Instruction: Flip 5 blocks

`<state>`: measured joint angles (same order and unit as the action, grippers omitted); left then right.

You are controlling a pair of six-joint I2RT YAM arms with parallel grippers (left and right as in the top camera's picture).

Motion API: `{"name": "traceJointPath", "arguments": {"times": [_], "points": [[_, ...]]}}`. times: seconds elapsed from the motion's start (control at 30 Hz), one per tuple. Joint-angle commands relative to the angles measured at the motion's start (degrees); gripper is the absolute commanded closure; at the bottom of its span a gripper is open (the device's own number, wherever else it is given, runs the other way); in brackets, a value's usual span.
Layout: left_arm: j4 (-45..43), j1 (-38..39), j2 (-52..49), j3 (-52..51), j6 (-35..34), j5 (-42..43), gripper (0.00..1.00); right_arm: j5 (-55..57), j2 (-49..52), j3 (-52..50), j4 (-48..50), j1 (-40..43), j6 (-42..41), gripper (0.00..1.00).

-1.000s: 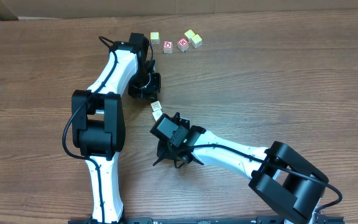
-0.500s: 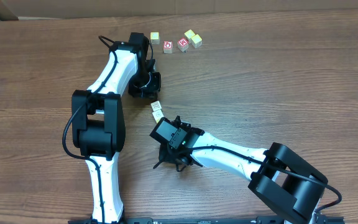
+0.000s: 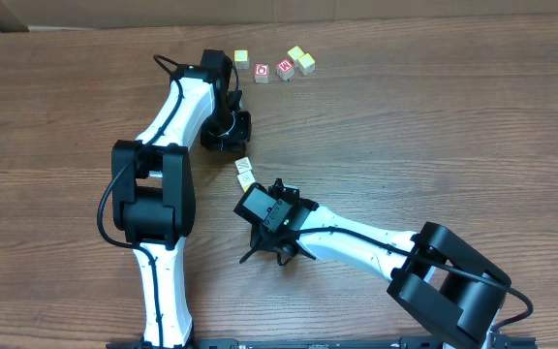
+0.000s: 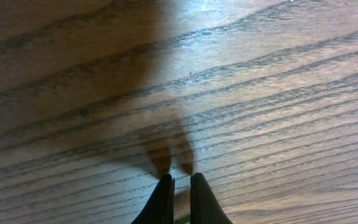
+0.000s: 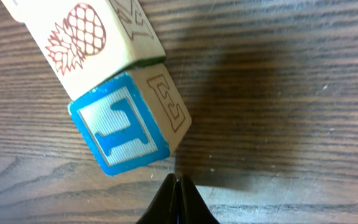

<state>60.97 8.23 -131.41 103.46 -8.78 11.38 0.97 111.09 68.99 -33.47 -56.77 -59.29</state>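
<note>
A blue I or T and an outlined E are read on the blue-faced block (image 5: 120,134), which lies mid-table against the pineapple block (image 5: 79,37). The right gripper (image 5: 179,185) is clenched empty, its tips lowered just beside that block. The left gripper (image 4: 178,186), likewise clenched on nothing, is pointed down at the table (image 4: 260,93).

The counter (image 3: 453,116) is dark wood, its coarse grain showing a soft sheen under the light. The blue-faced block (image 5: 126,127) is pale bare wood with a painted, finely ribbed blue face. The pineapple block (image 5: 82,37) has a smooth matt cream face printed in brown line. The left arm (image 3: 177,107) and right arm (image 3: 356,240) wear glossy white plastic shells with matt black joints.
</note>
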Motion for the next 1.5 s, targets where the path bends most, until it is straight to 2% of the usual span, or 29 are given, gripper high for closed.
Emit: {"name": "traceJointPath", "arguments": {"times": [0.0,0.9,1.27,1.47], "points": [[-0.2,0.11,-0.59,0.52,1.09,0.46,0.96,1.95,0.17,1.49,0.81,-0.17,0.57,0.96],[-0.79,1.66,-0.59,0.52,0.87,0.39,0.96,2.03,0.26,1.46,3.43,-1.73,0.57,0.96],[1.05,1.66,-0.59,0.52,0.0,-5.49,0.96,3.5,0.26,0.09,3.65,-1.73,0.57,0.96],[1.92,1.66,-0.59,0.52,0.44,-5.33,0.96,3.5,0.26,-0.31,4.92,-1.73,0.57,0.96]]}}
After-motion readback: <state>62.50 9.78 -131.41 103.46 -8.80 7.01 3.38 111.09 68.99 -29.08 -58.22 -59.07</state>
